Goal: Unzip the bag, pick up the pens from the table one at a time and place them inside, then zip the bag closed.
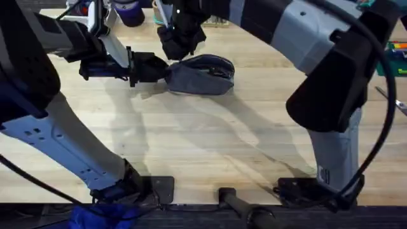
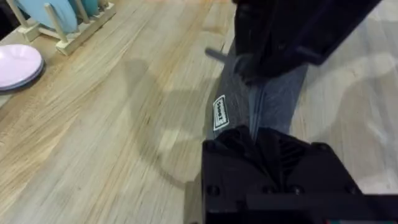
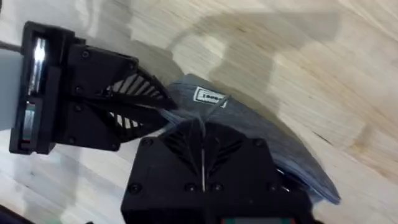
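Note:
The blue-grey bag [image 1: 205, 75] lies on the table [image 1: 210, 146] at the far middle. My left gripper [image 1: 151, 69] comes in from the left, shut on the bag's left end. In the left wrist view its fingers [image 2: 267, 146] pinch the fabric just past the white label [image 2: 220, 112]. My right gripper [image 1: 181, 43] reaches across from the right and comes down on the bag's top near that same end, shut on the zipper's pull tab. The two grippers nearly touch. The pens are out of view.
A dark blue cup [image 1: 130, 11] stands at the far edge behind the left gripper. A wooden rack with blue plates [image 2: 62, 18] and a pink plate [image 2: 18, 62] sit off to one side. Scissors [image 1: 391, 98] lie at the right edge.

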